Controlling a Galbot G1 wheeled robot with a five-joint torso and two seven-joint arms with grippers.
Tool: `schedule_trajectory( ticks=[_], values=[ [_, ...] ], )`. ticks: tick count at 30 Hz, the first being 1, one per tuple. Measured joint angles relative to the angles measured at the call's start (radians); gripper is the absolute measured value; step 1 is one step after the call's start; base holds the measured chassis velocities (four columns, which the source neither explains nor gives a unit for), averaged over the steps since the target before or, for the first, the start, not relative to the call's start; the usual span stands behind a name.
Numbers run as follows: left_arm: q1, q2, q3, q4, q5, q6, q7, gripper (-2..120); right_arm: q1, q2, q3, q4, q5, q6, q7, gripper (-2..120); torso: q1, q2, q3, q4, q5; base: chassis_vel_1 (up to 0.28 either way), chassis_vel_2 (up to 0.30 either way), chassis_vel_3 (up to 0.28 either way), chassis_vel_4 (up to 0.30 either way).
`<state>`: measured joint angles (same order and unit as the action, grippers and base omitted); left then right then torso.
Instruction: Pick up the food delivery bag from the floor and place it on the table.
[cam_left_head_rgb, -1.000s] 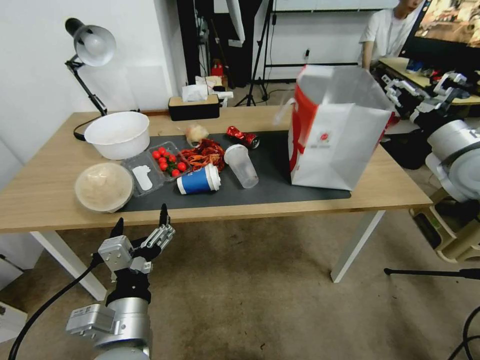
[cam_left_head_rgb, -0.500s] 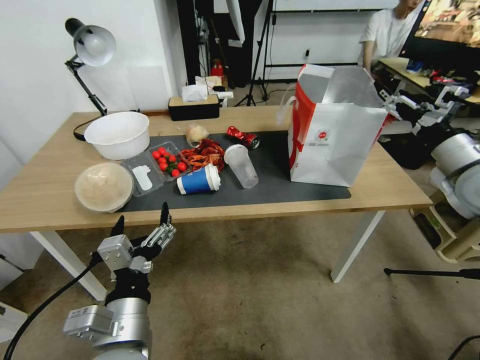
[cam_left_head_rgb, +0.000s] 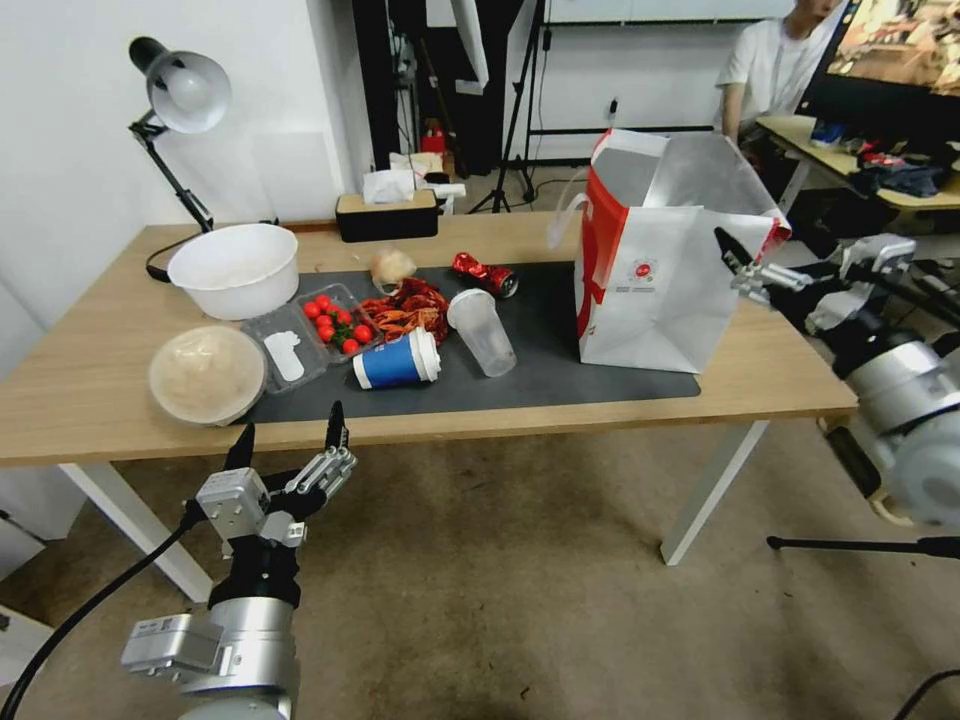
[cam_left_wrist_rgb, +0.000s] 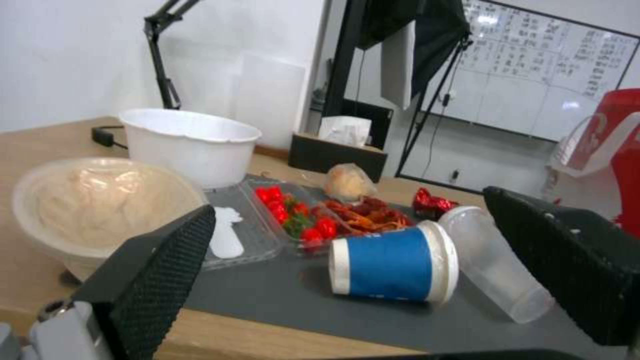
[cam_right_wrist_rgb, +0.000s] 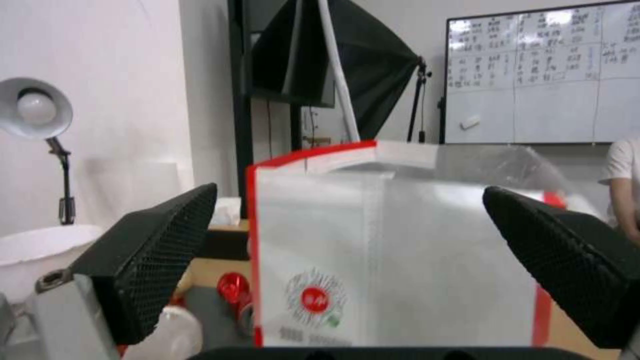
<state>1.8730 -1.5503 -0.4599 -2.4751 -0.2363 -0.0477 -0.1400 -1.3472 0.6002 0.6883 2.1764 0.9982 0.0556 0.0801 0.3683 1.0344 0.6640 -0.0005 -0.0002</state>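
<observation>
The food delivery bag (cam_left_head_rgb: 655, 290) stands upright on the table (cam_left_head_rgb: 90, 390), at the right end of the dark mat, its foil-lined mouth open. It is white with red panels and a round red logo (cam_right_wrist_rgb: 313, 300). My right gripper (cam_left_head_rgb: 775, 270) hovers open just right of the bag at mid height, not touching it, and in the right wrist view its fingers (cam_right_wrist_rgb: 153, 260) frame the bag (cam_right_wrist_rgb: 400, 270). My left gripper (cam_left_head_rgb: 290, 420) is open and holds nothing, at about tabletop height just in front of the table's near edge.
The left half of the table holds a white bowl (cam_left_head_rgb: 235, 268), a lidded bowl (cam_left_head_rgb: 207, 372), a tomato tray (cam_left_head_rgb: 335, 320), a tipped blue cup (cam_left_head_rgb: 397, 360), a clear cup (cam_left_head_rgb: 482, 330) and a crushed red can (cam_left_head_rgb: 485, 272). A desk lamp (cam_left_head_rgb: 180, 95) stands at the back left. A stand's black leg (cam_left_head_rgb: 860, 545) lies on the floor at right.
My right gripper has dropped from beside the bag's top rim and come forward, away from the bag. The bag has settled straighter on the table. The left arm has barely moved.
</observation>
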Motion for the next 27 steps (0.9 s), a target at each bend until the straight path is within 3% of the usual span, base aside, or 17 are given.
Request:
schedule_trajectory(
  ticks=[10,15,17,22,27],
  values=[
    [0.008,0.009,-0.029,0.052,0.032,-0.044,0.055,100,-0.202,0.121,0.01,0.032,-0.173,0.061,0.011,100,0.0,0.0,0.0,-0.0002,0.0,0.0,0.0,0.0,0.0],
    [-0.011,0.03,-0.041,0.117,0.039,-0.074,0.081,100,-0.325,0.243,-0.014,-0.014,-0.303,0.184,-0.022,100,0.0,0.0,0.0,0.0001,0.0001,0.0,0.0,0.0,0.0],
    [-0.023,0.045,-0.041,0.159,0.022,-0.09,0.102,100,-0.381,0.318,-0.025,-0.045,-0.363,0.247,-0.036,100,0.0,0.0,0.0,-0.0012,0.0002,0.0,0.0,0.0,0.0],
    [-0.029,0.047,-0.051,0.238,0.022,-0.157,0.103,100,-0.405,0.386,-0.056,-0.091,-0.407,0.295,-0.066,100,0.0,0.0,0.0,-0.0001,0.0001,0.0,0.0,0.0,0.0],
    [-0.036,0.041,-0.057,0.261,0.038,-0.181,0.106,100,-0.396,0.407,-0.069,-0.118,-0.426,0.303,-0.081,100,0.0,0.0,0.0,-0.0001,0.0,0.0,0.0,0.0,0.0]
  ],
)
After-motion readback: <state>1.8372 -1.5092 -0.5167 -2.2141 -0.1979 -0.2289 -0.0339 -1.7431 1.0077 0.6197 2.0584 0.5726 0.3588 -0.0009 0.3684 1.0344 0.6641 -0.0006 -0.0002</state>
